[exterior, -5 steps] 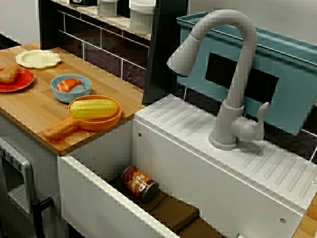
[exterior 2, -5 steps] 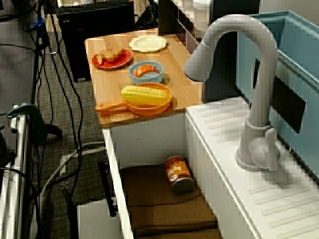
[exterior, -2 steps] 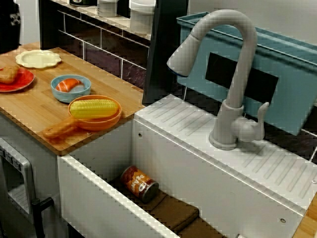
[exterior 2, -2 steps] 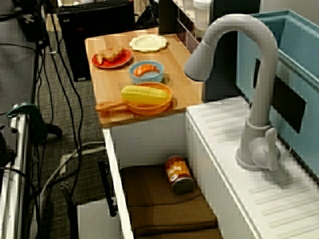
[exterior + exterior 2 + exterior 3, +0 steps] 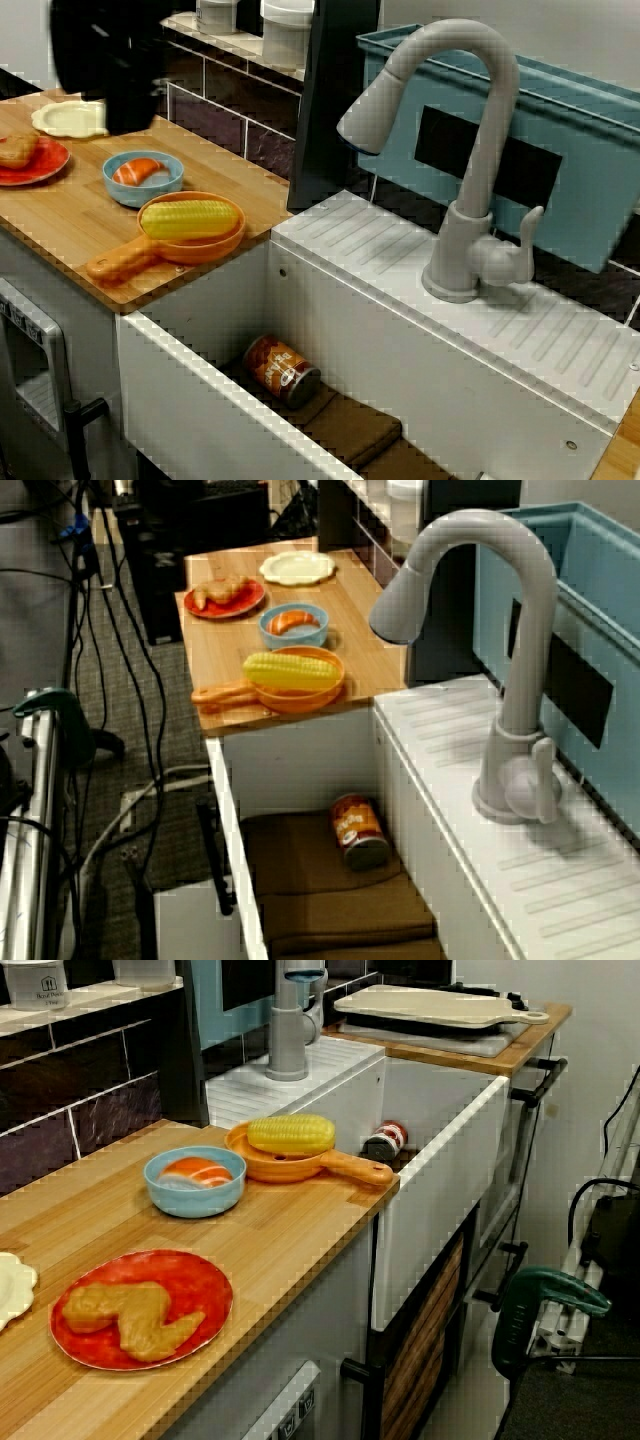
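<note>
A dark, blurred mass of my arm and gripper (image 5: 110,70) hangs over the back left of the wooden counter (image 5: 70,220) in the front view. Its fingers cannot be made out. It covers part of the cream plate (image 5: 60,120) and stands just behind the blue bowl (image 5: 143,177) of orange food. To the right of the bowl is an orange pan (image 5: 190,235) holding a corn cob (image 5: 190,218). The red plate (image 5: 25,160) with a fried piece lies at the left edge. Neither the high side view nor the low view along the counter shows the fingers.
A soup can (image 5: 282,370) lies on brown cloths (image 5: 350,428) in the white sink (image 5: 200,400). The grey tap (image 5: 470,150) arches over it, with a teal bin (image 5: 560,170) behind. A cutting board (image 5: 435,1005) rests beyond the sink. Cables (image 5: 120,680) trail on the floor.
The dark mass has swept in from the upper left, from a sliver at the frame edge to over the cream plate. Nothing on the counter or in the sink has moved.
</note>
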Controlling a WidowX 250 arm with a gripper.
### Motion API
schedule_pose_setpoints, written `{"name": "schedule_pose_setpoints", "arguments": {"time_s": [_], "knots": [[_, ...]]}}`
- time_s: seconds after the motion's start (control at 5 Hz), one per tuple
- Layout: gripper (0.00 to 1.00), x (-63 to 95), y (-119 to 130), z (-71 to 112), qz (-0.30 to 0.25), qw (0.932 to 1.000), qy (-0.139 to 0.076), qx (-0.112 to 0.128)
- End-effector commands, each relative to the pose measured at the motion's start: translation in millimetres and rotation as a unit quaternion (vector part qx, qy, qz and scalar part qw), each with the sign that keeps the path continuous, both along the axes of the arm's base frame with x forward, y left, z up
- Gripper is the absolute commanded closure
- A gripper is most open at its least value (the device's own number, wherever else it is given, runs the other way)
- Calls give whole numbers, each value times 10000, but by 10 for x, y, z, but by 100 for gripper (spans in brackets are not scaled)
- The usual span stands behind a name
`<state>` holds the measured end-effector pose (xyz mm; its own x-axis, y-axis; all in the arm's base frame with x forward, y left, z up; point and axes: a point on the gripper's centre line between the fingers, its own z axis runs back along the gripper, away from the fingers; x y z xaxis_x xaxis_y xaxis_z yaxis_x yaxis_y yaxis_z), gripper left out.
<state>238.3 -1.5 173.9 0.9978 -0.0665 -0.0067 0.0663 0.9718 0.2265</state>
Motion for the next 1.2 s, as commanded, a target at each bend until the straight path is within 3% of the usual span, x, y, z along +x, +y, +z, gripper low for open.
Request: {"name": "schedule_pose_setpoints", "arguments": {"time_s": [0.0,0.2,1.0], "knots": [[0,352,200,-41,481,9945,-898,-230],[0,402,351,-112,576,9912,-1080,-501],[0,402,351,-112,576,9912,-1080,-501]]}}
